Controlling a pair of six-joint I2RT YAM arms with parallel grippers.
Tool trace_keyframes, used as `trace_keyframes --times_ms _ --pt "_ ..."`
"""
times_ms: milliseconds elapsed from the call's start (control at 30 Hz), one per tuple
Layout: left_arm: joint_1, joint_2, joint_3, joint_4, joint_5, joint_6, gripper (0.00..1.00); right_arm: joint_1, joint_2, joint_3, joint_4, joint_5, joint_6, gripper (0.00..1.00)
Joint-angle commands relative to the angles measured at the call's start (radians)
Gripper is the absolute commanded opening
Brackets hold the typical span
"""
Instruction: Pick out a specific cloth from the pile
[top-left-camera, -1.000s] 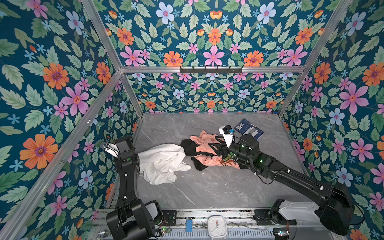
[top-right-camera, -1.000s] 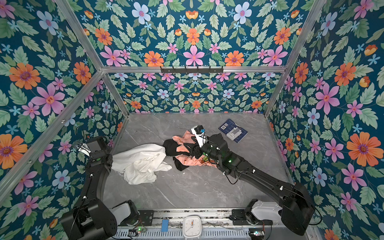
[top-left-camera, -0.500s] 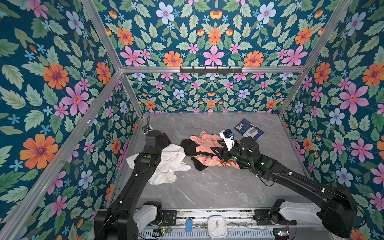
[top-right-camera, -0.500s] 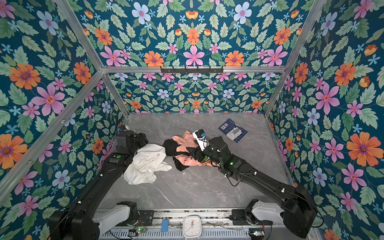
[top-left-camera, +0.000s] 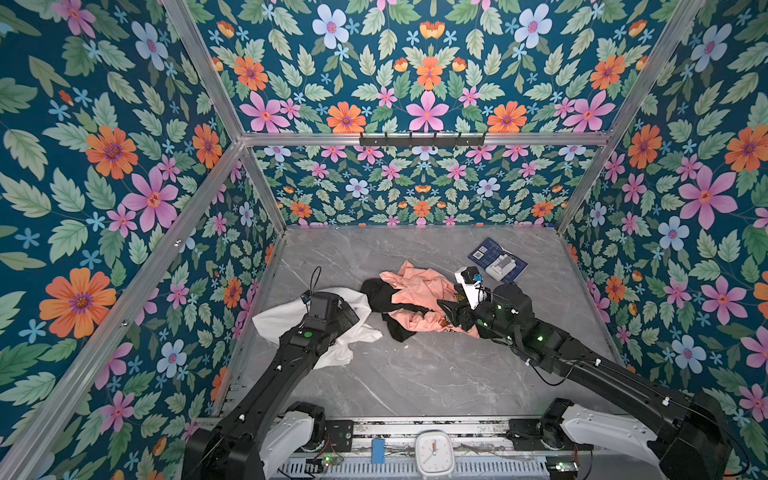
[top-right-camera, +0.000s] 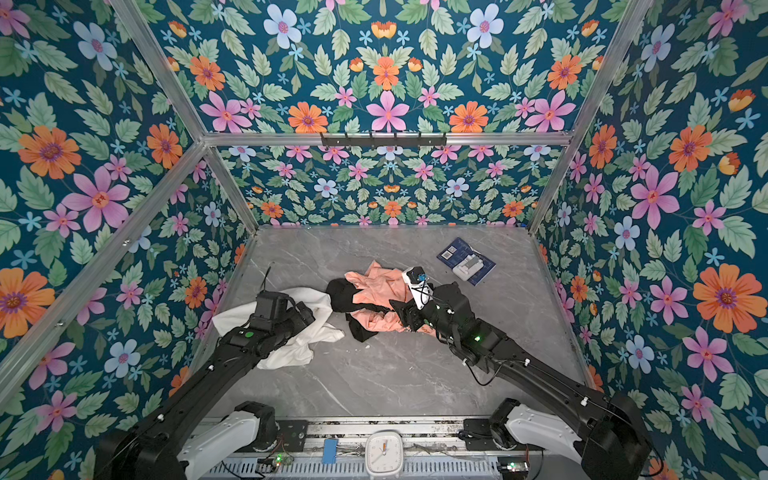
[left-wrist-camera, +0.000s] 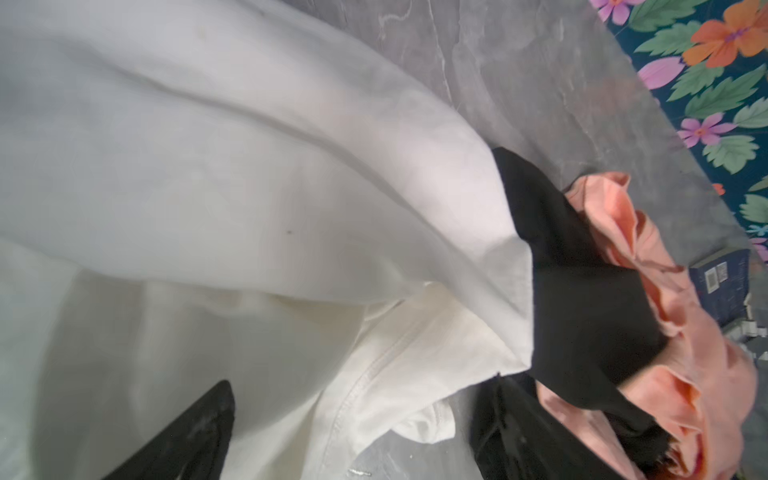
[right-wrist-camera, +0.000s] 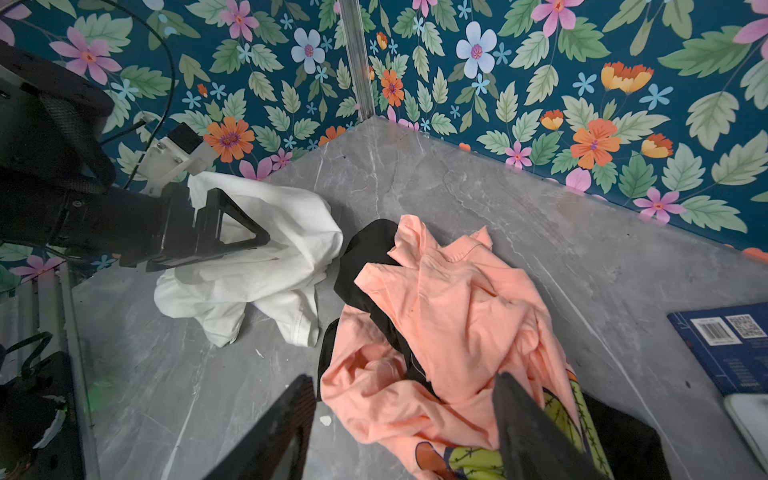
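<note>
The cloth (top-left-camera: 272, 319) lies bunched beneath the left end effector (top-left-camera: 352, 315), jaws apart.

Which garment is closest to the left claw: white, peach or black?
The white cloth: the left claw sits right over it. The peach shirt and black garments lie tangled together farther off.

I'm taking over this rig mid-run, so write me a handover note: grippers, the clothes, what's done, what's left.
Left gripper: open, low over the white cloth, nothing clamped.
Right gripper: open above the peach shirt, holding nothing.
The white cloth lies on the table beside the pile, on the left arm's side, one edge against the black garment.
Done: white cloth out of the heap.
Left: probably pull it fully clear, then retract both arms.
</note>
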Motion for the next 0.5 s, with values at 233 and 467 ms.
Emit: trace_keyframes --times_ms 233,467 --pt "-0.098 0.198 0.000 0.205 -0.013 0.023 0.93 0.000 -0.014 -0.005 0.002 0.023 0.017 0.69" --pt "0.090 0.131 -0.170 0.237 0.010 -0.013 0.92 0.000 -0.052 -0.027 -0.029 0.054 0.003 0.70"
